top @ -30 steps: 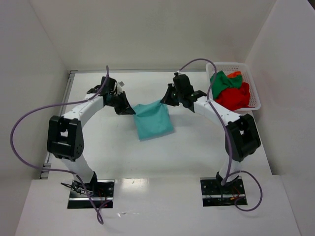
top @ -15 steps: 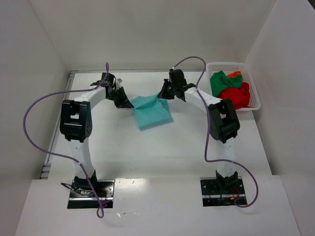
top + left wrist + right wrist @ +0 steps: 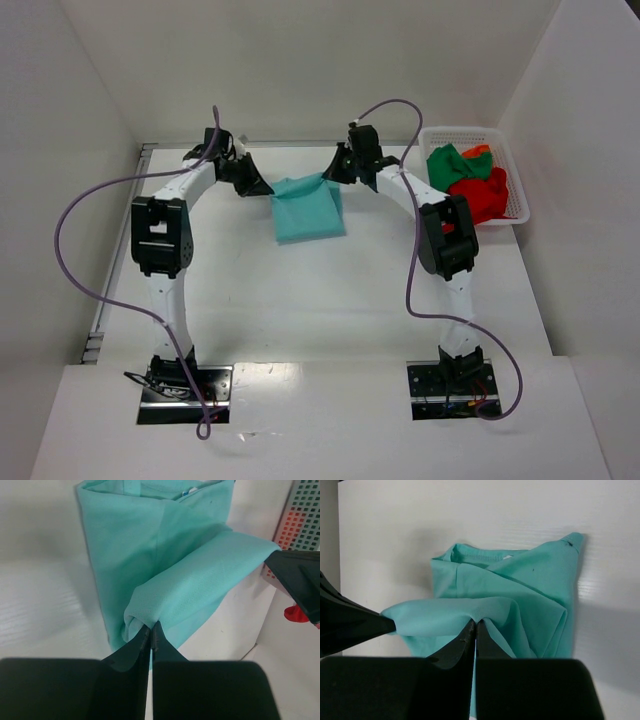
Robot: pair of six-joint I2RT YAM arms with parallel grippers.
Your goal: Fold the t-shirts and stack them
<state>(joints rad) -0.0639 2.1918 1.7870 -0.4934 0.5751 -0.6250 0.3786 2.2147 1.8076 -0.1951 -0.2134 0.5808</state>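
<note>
A teal t-shirt (image 3: 308,208), partly folded, lies near the far middle of the table, its far edge lifted. My left gripper (image 3: 262,185) is shut on the shirt's far left corner; the left wrist view shows its jaws (image 3: 150,630) pinching teal cloth (image 3: 165,555). My right gripper (image 3: 333,175) is shut on the far right corner; the right wrist view shows its jaws (image 3: 475,625) pinching a teal fold (image 3: 520,595). The held edge stretches between the two grippers. Dark green (image 3: 452,164), red (image 3: 478,193) and orange (image 3: 479,151) shirts lie crumpled in the basket.
A white lattice basket (image 3: 515,170) stands at the far right by the right wall; it also shows in the left wrist view (image 3: 300,510). White walls enclose the table on the left, back and right. Purple cables loop over both arms.
Both grippers have carried the held teal edge away from the bases toward the back wall. The shirt has slid farther back and its hanging part has shortened.
</note>
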